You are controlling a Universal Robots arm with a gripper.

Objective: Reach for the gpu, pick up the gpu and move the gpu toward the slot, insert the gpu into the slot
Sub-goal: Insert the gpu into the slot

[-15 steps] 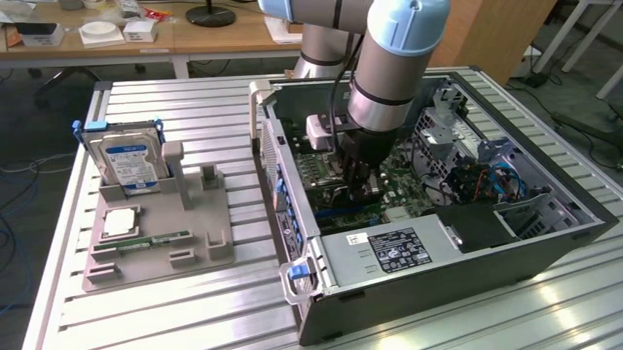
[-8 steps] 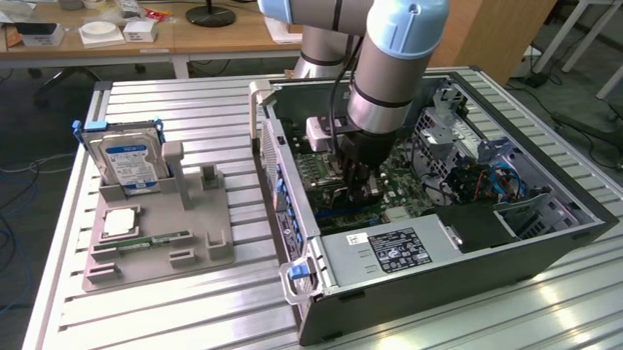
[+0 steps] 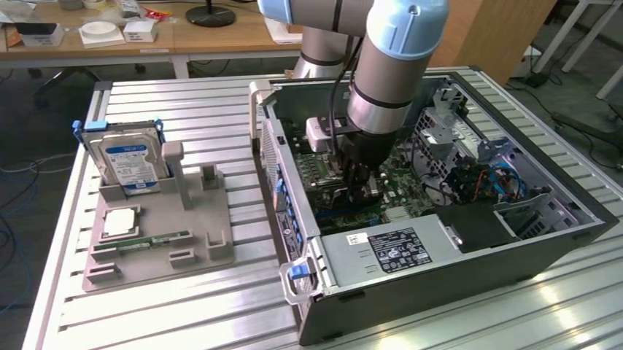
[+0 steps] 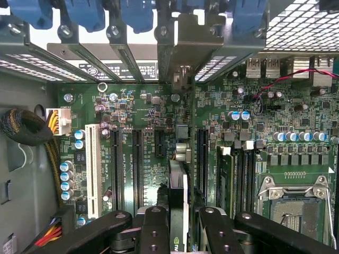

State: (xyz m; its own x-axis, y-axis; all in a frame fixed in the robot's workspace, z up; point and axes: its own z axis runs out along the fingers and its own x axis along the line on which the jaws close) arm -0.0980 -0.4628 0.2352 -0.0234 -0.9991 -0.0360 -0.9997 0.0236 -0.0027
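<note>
One robot gripper (image 4: 177,222) reaches inside one open computer case (image 3: 545,240), its fingers closed on one gpu (image 4: 178,182) held edge-on over the green motherboard (image 4: 296,153), among its long black slots, bracket toward the case's rear wall.

A hard drive (image 3: 130,162) with a blue-and-white label stood upright in a grey fixture tray (image 3: 156,251) on the slatted aluminium table (image 3: 195,313). A memory stick (image 3: 143,240) stood on its long edge in the tray, just beside a square processor (image 3: 121,221). At the exterior view's right, the open computer case (image 3: 545,244) housed a silver power supply (image 3: 389,251). A wooden desk (image 3: 195,40) stood behind.
</note>
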